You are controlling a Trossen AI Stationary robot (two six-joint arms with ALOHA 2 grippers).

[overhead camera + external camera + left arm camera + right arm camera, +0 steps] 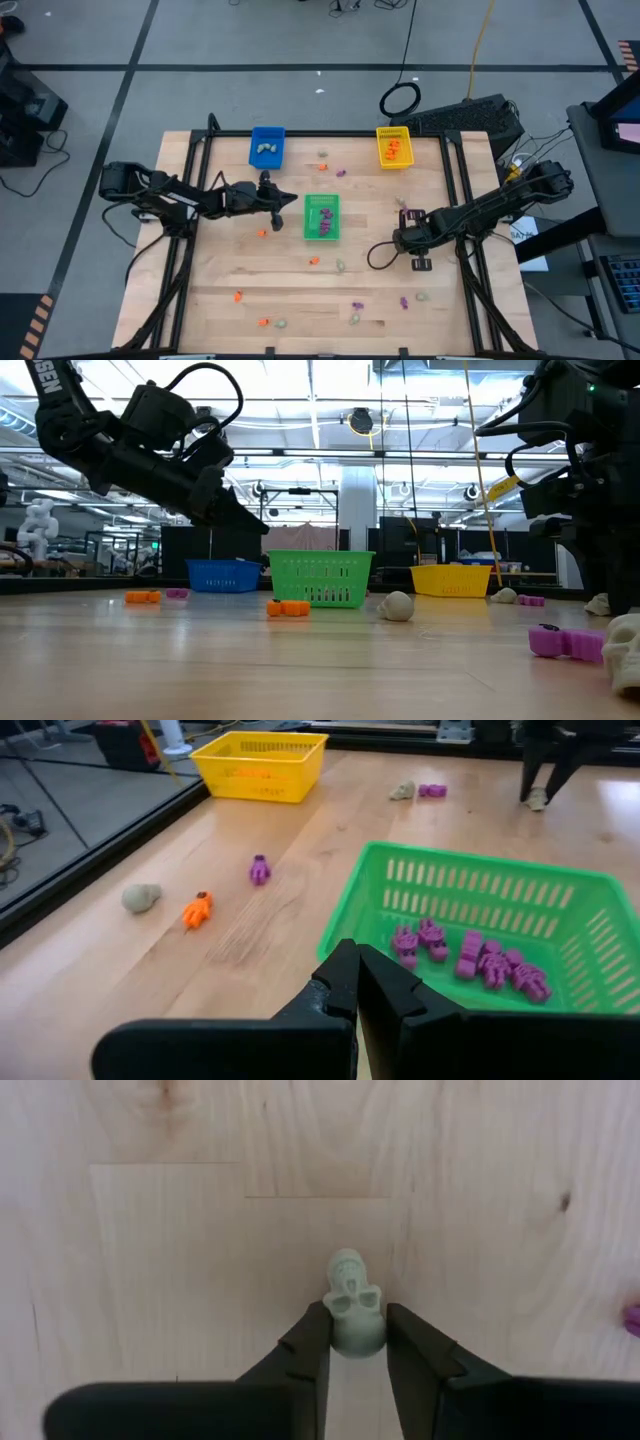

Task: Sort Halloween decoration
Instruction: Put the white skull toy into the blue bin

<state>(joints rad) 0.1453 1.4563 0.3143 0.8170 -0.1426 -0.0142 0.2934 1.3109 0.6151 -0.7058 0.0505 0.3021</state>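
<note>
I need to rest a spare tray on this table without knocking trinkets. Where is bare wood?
Bare wood lies between the blue tray and the yellow tray only partly; better is the patch right of the green tray, left of the right gripper. The front edge is crowded with scattered trinkets.

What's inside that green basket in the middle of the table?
The green basket holds a cluster of small purple trinkets, nothing orange or pale as far as shows. Its near wall hides part of the floor, so more pieces could lie there unseen.
</note>
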